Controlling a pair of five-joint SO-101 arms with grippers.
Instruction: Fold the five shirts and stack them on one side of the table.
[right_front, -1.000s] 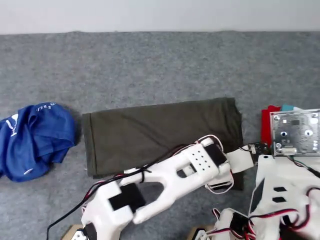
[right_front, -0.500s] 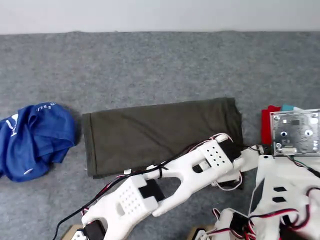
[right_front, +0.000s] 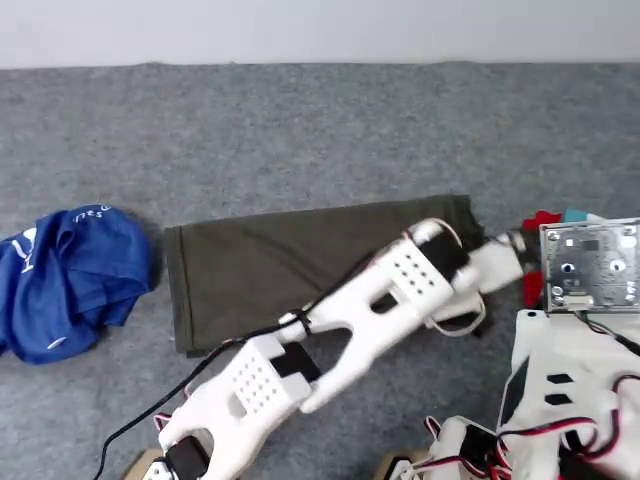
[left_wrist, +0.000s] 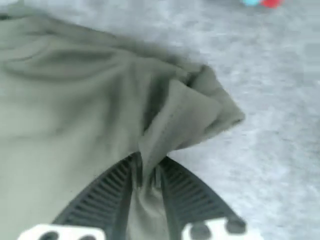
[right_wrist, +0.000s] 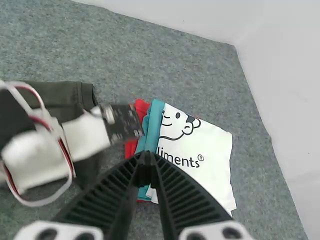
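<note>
Left tool (left_wrist: 148, 161) pinches creased, soft olive shirt (left_wrist: 75, 100)

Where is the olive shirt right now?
In the high view the olive shirt lies mid-table, between the crumpled blue shirt at the left edge and the folded stack on the right; the left gripper pinches its corner.

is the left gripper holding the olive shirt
Yes, the left gripper is shut on a fold of the olive shirt.
</note>
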